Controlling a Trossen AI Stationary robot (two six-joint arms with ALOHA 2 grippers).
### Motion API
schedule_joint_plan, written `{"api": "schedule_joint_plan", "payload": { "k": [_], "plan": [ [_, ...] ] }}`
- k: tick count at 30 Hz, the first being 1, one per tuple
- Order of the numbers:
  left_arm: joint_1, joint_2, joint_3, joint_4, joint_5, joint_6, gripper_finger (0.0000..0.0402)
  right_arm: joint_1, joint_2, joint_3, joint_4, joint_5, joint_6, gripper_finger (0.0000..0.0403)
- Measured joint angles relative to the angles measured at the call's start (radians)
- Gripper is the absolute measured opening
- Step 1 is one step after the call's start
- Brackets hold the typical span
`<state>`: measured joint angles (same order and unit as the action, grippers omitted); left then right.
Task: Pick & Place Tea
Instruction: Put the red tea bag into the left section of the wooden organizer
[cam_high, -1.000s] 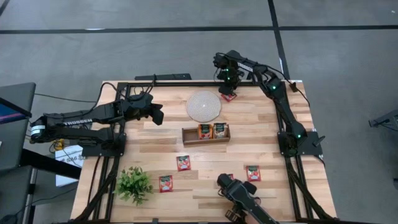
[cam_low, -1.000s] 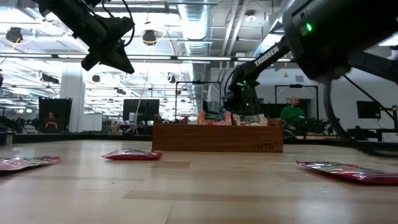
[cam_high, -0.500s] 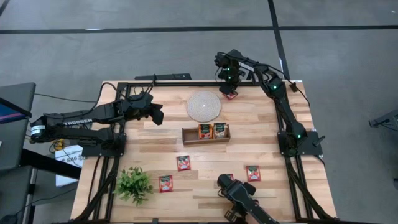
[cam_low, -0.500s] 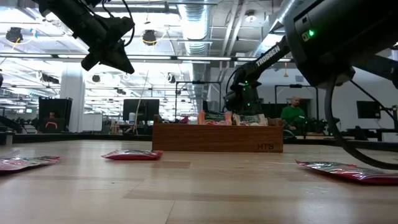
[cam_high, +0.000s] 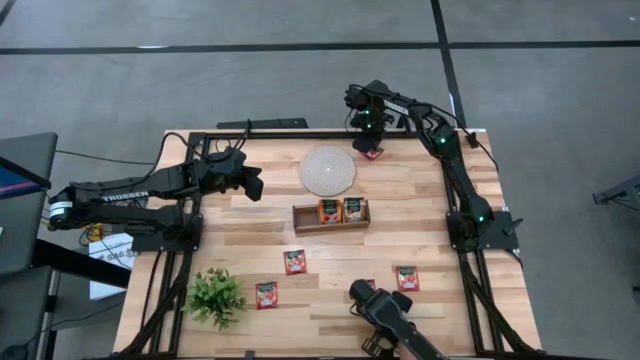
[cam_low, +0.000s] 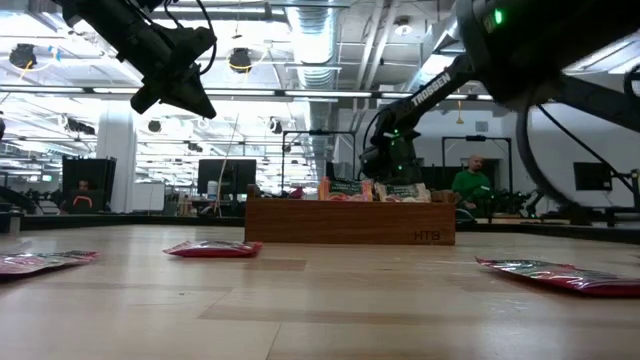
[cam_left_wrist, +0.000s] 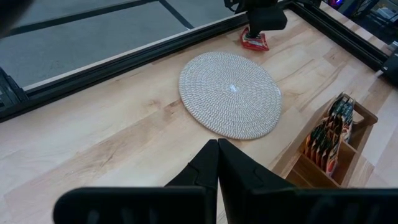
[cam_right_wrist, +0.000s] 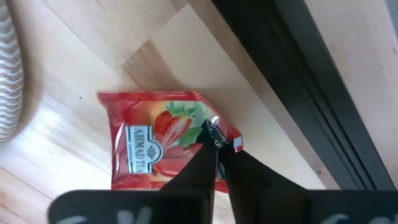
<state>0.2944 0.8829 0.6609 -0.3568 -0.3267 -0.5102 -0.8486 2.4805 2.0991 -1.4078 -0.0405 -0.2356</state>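
The right gripper (cam_right_wrist: 214, 146) is down at the far edge of the table (cam_high: 420, 225), just beyond the round woven mat (cam_high: 328, 171), and its two fingers have come together on the edge of a red tea sachet (cam_right_wrist: 163, 146) that lies flat on the wood; in the right wrist view the tips meet on the packet's side nearest the dark table frame (cam_right_wrist: 298, 93). The sachet shows a strawberry picture and a pale label reading "AHMAD TEA"; smaller print below it is too fine to read. From above, only a red corner of this sachet (cam_high: 370, 154) shows under the gripper. On the near side of the mat stands a wooden tray (cam_high: 303, 219) with sachets (cam_high: 340, 210) upright in its compartments; the low view shows faint letters on its front that I cannot read with confidence. Nearer still than the tray, four more red sachets (cam_high: 294, 262) lie flat and well apart from one another, one partly hidden behind a dark camera mount (cam_high: 385, 315) at the table's near edge, with a small green plant (cam_high: 215, 296) beside them. The left gripper (cam_left_wrist: 217, 144) hangs above the table to the mat's left, fingers pressed shut and holding nothing; its arm carries the word "TROSSEN".
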Motion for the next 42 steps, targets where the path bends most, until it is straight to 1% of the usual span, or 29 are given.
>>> {"api": "schedule_joint_plan", "payload": {
  "k": [3, 9, 11, 17, 22, 32, 38, 42],
  "plan": [
    [0.0, 0.0, 0.0, 0.0, 0.0, 0.0, 0.0, 0.002, -0.017, -0.003, 0.002, 0.006, 0.0, 0.0005],
    [0.0, 0.0, 0.0, 0.001, 0.0, 0.0, 0.0, 0.019, -0.089, -0.002, -0.002, 0.024, -0.008, 0.0002],
    [0.0, 0.0, 0.0, 0.007, 0.005, 0.0, 0.0, 0.039, -0.117, -0.002, -0.008, 0.055, -0.02, 0.0002],
    [0.0, 0.0, 0.0, 0.059, 0.08, -0.001, 0.0, 0.127, -0.237, 0.0, -0.017, 0.169, -0.063, 0.0001],
    [0.0, 0.012, -0.001, 0.161, 0.162, -0.02, 0.0, 0.242, -0.345, 0.002, 0.007, 0.228, -0.099, 0.0001],
    [0.0, 0.113, -0.001, 0.394, 0.316, -0.179, 0.0, 0.538, -0.512, 0.003, 0.087, 0.342, -0.169, 0.0],
    [-0.012, 0.167, -0.001, 0.525, 0.34, -0.289, 0.0, 0.732, -0.543, 0.003, 0.11, 0.428, -0.184, 0.0],
    [-0.05, 0.178, -0.001, 0.64, 0.342, -0.295, 0.0, 0.837, -0.539, 0.003, 0.111, 0.444, -0.183, 0.0]
  ]
}}
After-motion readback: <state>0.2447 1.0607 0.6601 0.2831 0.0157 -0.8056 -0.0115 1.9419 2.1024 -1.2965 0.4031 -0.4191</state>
